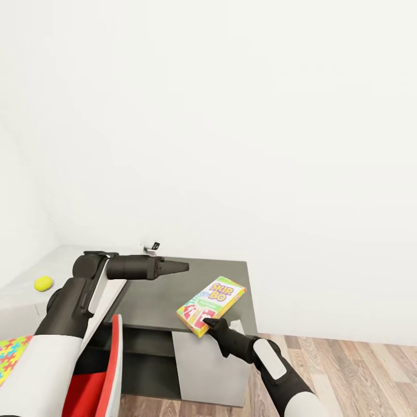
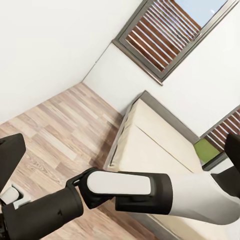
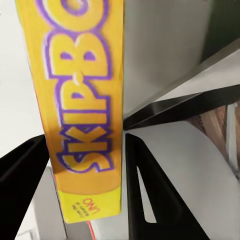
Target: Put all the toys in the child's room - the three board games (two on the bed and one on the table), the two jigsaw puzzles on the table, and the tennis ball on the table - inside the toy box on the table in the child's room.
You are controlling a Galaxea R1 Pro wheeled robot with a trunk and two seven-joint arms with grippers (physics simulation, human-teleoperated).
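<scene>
Nearest to the robot, a red-and-white thing (image 1: 110, 370) stood on edge by the trunk, too cropped to name, and a corner of a jigsaw puzzle (image 1: 13, 354) showed at the frame's lower left. Just beyond, the right pincer (image 1: 207, 320) was at the near end of the Skip-Bo board game (image 1: 212, 303), which it held slanted in the air in front of the dark cabinet top of the table (image 1: 152, 298). In the right wrist view the box's yellow edge (image 3: 85, 110) ran between the two dark fingers (image 3: 150, 195), which looked closed on it, narrow enough to hold. Taking it by its thin edge probably suited a flat box that offers little else to grip, and it would need carrying to the toy box.

The left pincer (image 1: 176, 267) hung above the cabinet, pointing sideways with nothing in it; whether its jaws were parted I could not tell. Farther left, the tennis ball (image 1: 43, 283) sat on the pale tabletop. The left wrist view looked across plank floor (image 2: 60, 135) to the bed (image 2: 150, 145) beneath a slatted window (image 2: 165, 35).
</scene>
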